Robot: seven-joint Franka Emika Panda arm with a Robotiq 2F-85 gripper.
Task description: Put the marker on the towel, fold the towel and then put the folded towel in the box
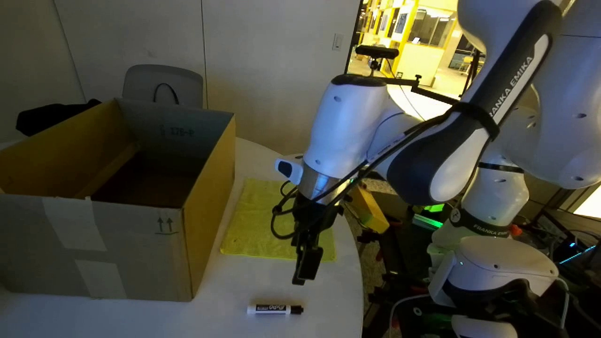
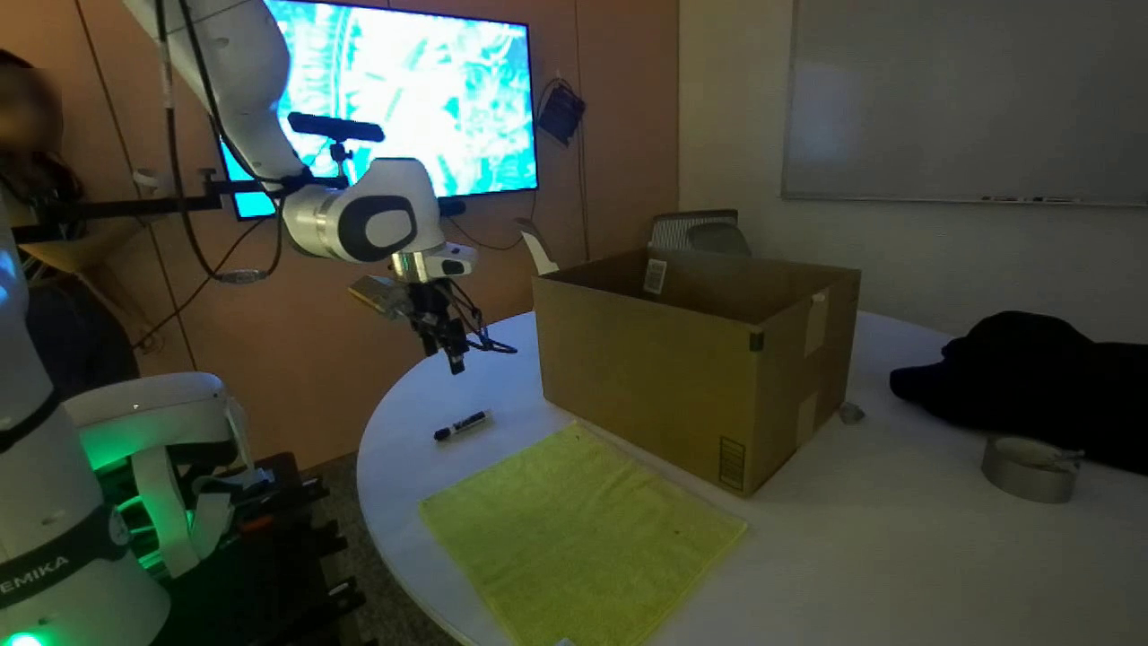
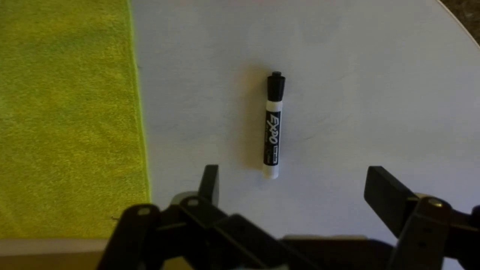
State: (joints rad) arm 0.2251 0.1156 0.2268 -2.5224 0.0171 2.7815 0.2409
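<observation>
Towel (image 1: 259, 218) partly behind the hand (image 1: 305, 272)

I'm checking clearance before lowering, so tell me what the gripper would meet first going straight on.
Probably the white tabletop: the gripper points down, jaws open, and in the wrist view the marker lies ahead, within their spread. Depth is unclear, so a jaw could touch the marker first.

In an exterior view I look down across the table (image 1: 328, 300), marker (image 1: 276, 309) nearer the lens than the towel (image 1: 258, 220), pale wall (image 1: 272, 61) behind, the arm (image 1: 422, 159) large at frame right. In an exterior view I face a screen (image 2: 457, 108) and whiteboard (image 2: 969, 99), towel nearer than marker, the arm's lower part (image 2: 45, 484) close at frame left. Both exterior views share box (image 1: 141, 253), marker, towel, arm. Wrist view: close, steeply down past my gripper (image 3: 292, 170), over marker and part of towel.
</observation>
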